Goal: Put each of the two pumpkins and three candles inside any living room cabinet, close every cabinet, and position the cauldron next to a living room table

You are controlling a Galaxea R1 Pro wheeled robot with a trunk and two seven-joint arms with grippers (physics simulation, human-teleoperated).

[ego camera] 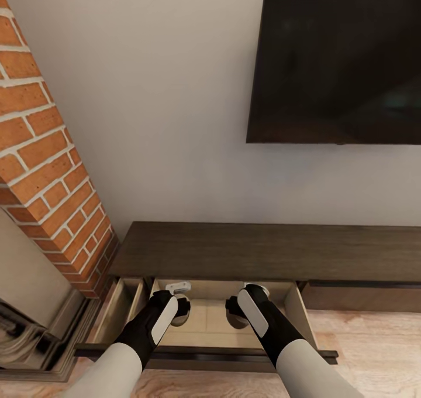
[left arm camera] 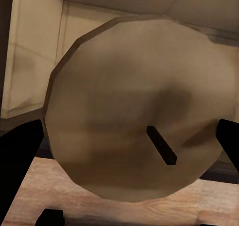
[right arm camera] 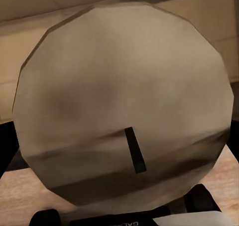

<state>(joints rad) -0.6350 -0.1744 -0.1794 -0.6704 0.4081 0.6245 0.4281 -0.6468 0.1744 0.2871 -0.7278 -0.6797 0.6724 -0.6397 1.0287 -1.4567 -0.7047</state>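
Both arms reach down at the lower centre of the head view into the open drawer of the cabinet (ego camera: 234, 251), so each candle should be lowered close to the pale drawer floor (ego camera: 207, 322), released, and the arm lifted straight out. The left gripper (left arm camera: 129, 136) has its fingers (left arm camera: 20, 151) spread wide either side of the left candle (left arm camera: 134, 106), seemingly holding it. The right gripper (right arm camera: 119, 151) frames the right candle (right arm camera: 124, 96) likewise, though actual contact I cannot tell
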